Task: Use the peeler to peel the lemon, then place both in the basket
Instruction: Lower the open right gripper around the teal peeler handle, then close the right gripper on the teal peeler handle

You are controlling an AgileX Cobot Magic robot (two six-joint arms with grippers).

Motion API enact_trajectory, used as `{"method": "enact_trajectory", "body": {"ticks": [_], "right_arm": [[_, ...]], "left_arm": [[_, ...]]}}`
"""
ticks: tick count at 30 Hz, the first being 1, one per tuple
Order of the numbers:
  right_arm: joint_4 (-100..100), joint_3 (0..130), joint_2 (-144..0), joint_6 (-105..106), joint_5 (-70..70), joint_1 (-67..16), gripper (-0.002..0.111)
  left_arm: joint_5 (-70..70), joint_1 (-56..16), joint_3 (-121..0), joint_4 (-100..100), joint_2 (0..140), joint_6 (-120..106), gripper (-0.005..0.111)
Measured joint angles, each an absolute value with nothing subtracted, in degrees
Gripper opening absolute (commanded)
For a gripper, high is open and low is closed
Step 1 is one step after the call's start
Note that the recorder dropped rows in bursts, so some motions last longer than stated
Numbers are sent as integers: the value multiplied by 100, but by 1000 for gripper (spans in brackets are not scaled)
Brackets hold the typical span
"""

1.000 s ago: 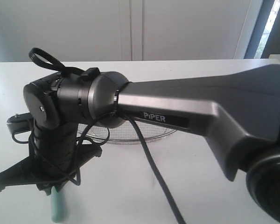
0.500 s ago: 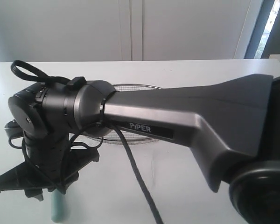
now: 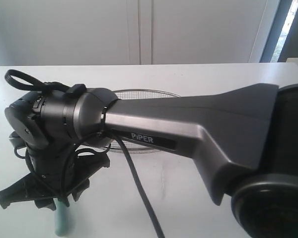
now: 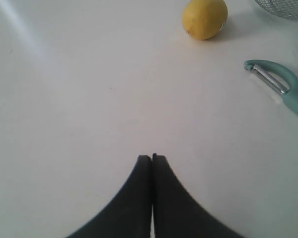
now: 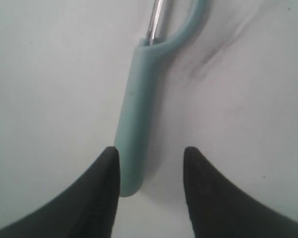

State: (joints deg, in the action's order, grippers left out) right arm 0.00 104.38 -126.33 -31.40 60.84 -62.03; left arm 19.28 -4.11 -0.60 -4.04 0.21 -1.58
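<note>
The right gripper (image 5: 150, 153) has just spread wide over the peeler (image 5: 139, 114), so the pick-up is only beginning and the lemon (image 4: 204, 18) is not yet peeled. Its jaws stand on both sides of the handle's end and pinch nothing. The left gripper (image 4: 152, 157) is pressed together and empty; the lemon lies apart from the peeler's head, outside the basket (image 4: 283, 11).

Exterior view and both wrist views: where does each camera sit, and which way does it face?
Exterior view: off the arms, facing across the table to a wall; right arm fills it.
Left wrist view: looks down past the shut left gripper at lemon, peeler, basket.
Right wrist view: looks down through the open right gripper at the peeler handle.
All share the peeler.
</note>
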Motion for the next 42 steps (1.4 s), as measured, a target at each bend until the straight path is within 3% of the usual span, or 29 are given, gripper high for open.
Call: {"method": "enact_trajectory", "body": {"ticks": [25, 28, 33, 42], "right_arm": [[-281, 10438, -13141, -3456, 5622, -6393, 40], [-286, 10438, -13165, -3469, 5622, -6393, 31], [-301, 10438, -13165, -3423, 5688, -6393, 0], [-310, 10438, -13165, -3221, 5855, -6393, 0]], "left_arm": [[1928, -411, -60, -404, 21, -158, 0], [1928, -411, -60, -404, 21, -158, 0], [1928, -411, -60, -404, 21, -158, 0], [1928, -411, -60, -404, 21, -158, 0]]}}
